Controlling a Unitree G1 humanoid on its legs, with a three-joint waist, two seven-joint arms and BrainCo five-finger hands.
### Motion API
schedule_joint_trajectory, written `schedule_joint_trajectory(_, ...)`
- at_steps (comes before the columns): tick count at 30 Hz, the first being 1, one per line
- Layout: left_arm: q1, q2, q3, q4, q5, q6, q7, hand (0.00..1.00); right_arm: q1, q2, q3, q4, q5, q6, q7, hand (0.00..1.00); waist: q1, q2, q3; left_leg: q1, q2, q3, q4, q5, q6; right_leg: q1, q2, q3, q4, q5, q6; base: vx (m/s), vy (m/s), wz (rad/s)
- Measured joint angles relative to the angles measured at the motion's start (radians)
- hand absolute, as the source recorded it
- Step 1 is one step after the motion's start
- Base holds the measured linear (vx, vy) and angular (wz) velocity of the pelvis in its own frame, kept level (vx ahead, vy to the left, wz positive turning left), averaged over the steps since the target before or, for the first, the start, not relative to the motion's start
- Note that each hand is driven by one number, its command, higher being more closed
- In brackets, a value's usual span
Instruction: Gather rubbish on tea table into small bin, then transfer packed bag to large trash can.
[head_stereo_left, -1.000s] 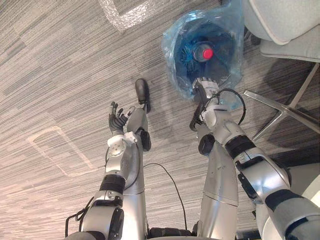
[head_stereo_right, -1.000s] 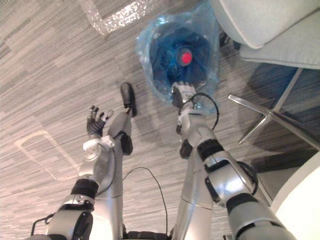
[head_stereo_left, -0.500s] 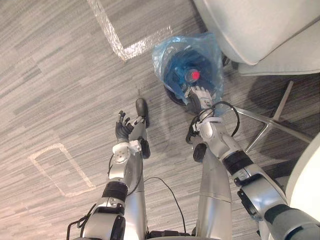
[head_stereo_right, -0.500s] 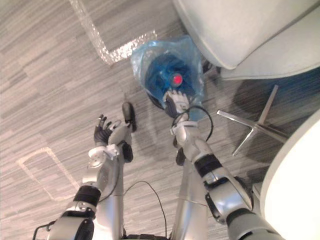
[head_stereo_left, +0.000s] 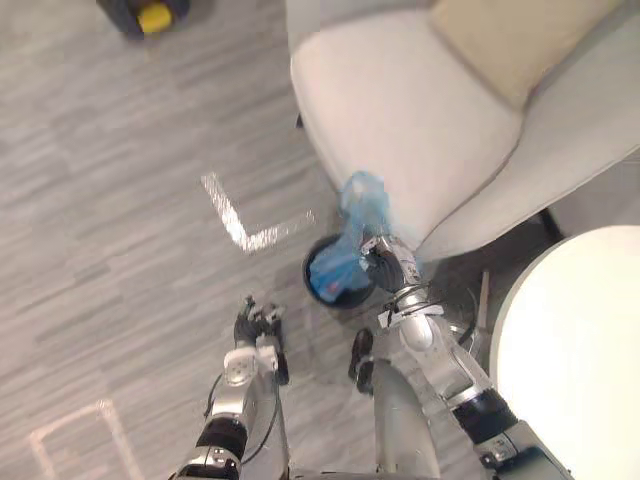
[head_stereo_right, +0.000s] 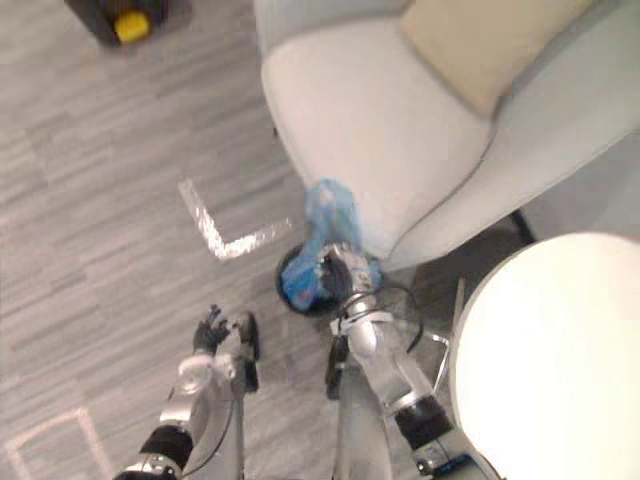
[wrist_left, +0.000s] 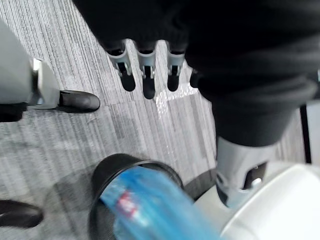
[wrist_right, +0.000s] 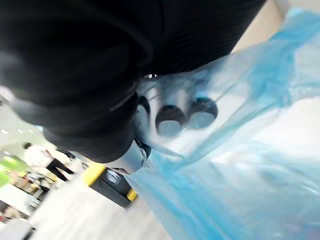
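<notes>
Close up, right fingers (wrist_right: 170, 122) around blue bag (wrist_right: 240, 175).

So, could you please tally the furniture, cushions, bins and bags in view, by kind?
armchair: 1
cushion: 1
round table: 1
black bin: 2
blue bag: 1
Total: 6

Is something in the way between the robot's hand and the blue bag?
No, nothing visible. The right hand is shut on the blue bag, whose lower part sits in the small black bin. The armchair is close beside the bag. The left hand hangs open, apart from the bag.
</notes>
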Motion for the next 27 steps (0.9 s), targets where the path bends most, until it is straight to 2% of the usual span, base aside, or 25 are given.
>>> schedule_joint_trajectory(4, 0.045, 0.023, -0.009, 0.034, 0.035, 0.012, -0.008, 0.0, 0.02, 0.002, 0.0, 0.002, 0.028, -0.003, 0.039, 1.0, -0.004, -0.001, -0.023, 0.114, -0.017, 0.012, -0.081, 0.013, -0.001, 0.123, 0.008, 0.002, -0.11, 0.033, 0.011, 0.16, 0.014, -0.06)
schedule_joint_trajectory(8, 0.096, 0.036, -0.028, 0.059, 0.076, 0.015, -0.01, 0.0, 0.073, 0.017, -0.006, 0.003, 0.064, -0.019, 0.068, 1.0, -0.004, 0.003, -0.093, 0.197, -0.032, 0.009, -0.151, 0.028, -0.005, 0.225, 0.01, 0.002, -0.21, 0.064, 0.022, 0.14, 0.021, -0.05)
schedule_joint_trajectory(13, 0.139, 0.045, -0.071, 0.002, 0.096, 0.015, -0.029, 0.0, 0.101, 0.015, -0.006, 0.0, 0.097, -0.045, 0.091, 1.0, -0.004, 0.017, -0.144, 0.282, -0.043, 0.01, -0.258, 0.07, -0.011, 0.278, 0.013, 0.005, -0.255, 0.081, 0.024, 0.02, 0.021, -0.04)
schedule_joint_trajectory(17, 0.192, 0.053, -0.123, -0.182, 0.114, 0.012, -0.046, 0.0, 0.12, -0.012, -0.008, -0.047, 0.117, -0.053, 0.099, 1.0, -0.007, 0.029, -0.16, 0.331, -0.054, 0.002, -0.312, 0.077, -0.02, 0.298, 0.009, 0.015, -0.27, 0.079, 0.032, -0.06, 0.043, -0.03)
schedule_joint_trajectory(20, 0.226, 0.088, -0.156, -0.348, 0.134, 0.004, -0.049, 0.0, 0.121, -0.051, -0.01, -0.119, 0.155, -0.083, 0.106, 1.0, -0.01, 0.03, -0.168, 0.336, -0.057, 0.001, -0.312, 0.076, -0.02, 0.309, 0.008, 0.023, -0.289, 0.092, 0.037, -0.02, 0.035, -0.05)
schedule_joint_trajectory(23, 0.239, 0.119, -0.159, -0.483, 0.155, -0.016, -0.049, 0.0, 0.121, -0.084, -0.011, -0.132, 0.222, -0.119, 0.122, 1.0, -0.01, 0.036, -0.2, 0.337, -0.058, 0.002, -0.312, 0.081, -0.013, 0.316, 0.009, 0.026, -0.308, 0.102, 0.034, 0.03, 0.011, -0.03)
schedule_joint_trajectory(27, 0.237, 0.155, -0.159, -0.626, 0.198, -0.055, -0.048, 0.0, 0.118, -0.136, -0.011, -0.169, 0.299, -0.126, 0.149, 1.0, -0.012, 0.047, -0.219, 0.353, -0.06, 0.002, -0.312, 0.081, -0.013, 0.343, 0.01, 0.026, -0.331, 0.118, 0.034, 0.05, -0.002, -0.03)
